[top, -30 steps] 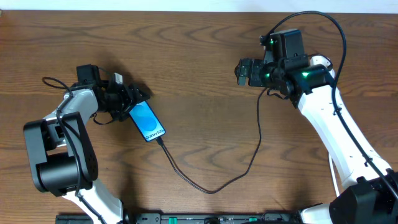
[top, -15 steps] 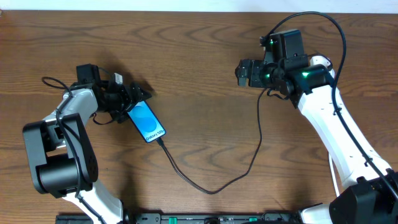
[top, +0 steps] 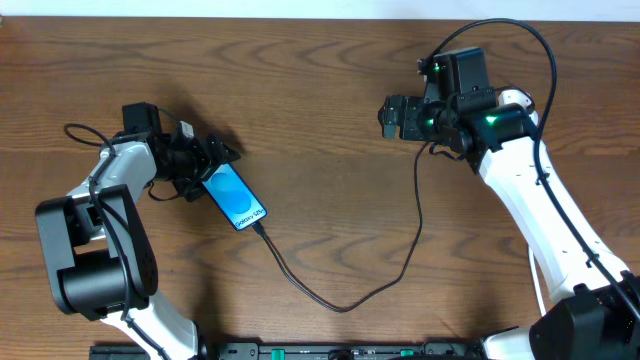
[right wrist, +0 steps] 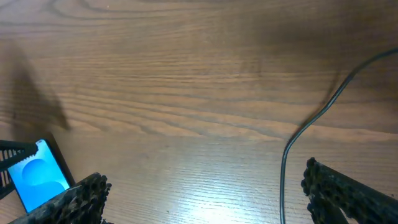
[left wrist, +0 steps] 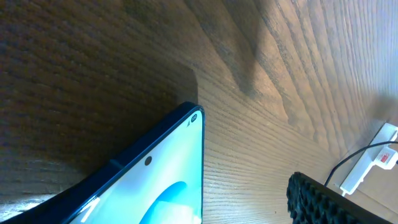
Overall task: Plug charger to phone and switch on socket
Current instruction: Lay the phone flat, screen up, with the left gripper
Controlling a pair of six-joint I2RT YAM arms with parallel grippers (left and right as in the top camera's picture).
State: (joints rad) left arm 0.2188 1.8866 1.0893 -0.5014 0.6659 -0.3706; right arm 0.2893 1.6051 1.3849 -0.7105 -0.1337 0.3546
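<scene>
Now that the left gripper [top: 213,167] has spread wide and released the phone [top: 238,198] lying at its fingertips, charger [top: 345,308] seemingly plugged in, only the socket [left wrist: 373,167] switch remains; the right gripper [top: 389,117] hangs open, empty.

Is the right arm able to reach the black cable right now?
Probably yes. The right gripper is open and empty, and the charger cable lies on the bare table close by, with nothing between them.

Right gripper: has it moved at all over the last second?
No. In the overhead view the right gripper sits open at the same spot, its gap to the far edge of the table unchanged.
</scene>
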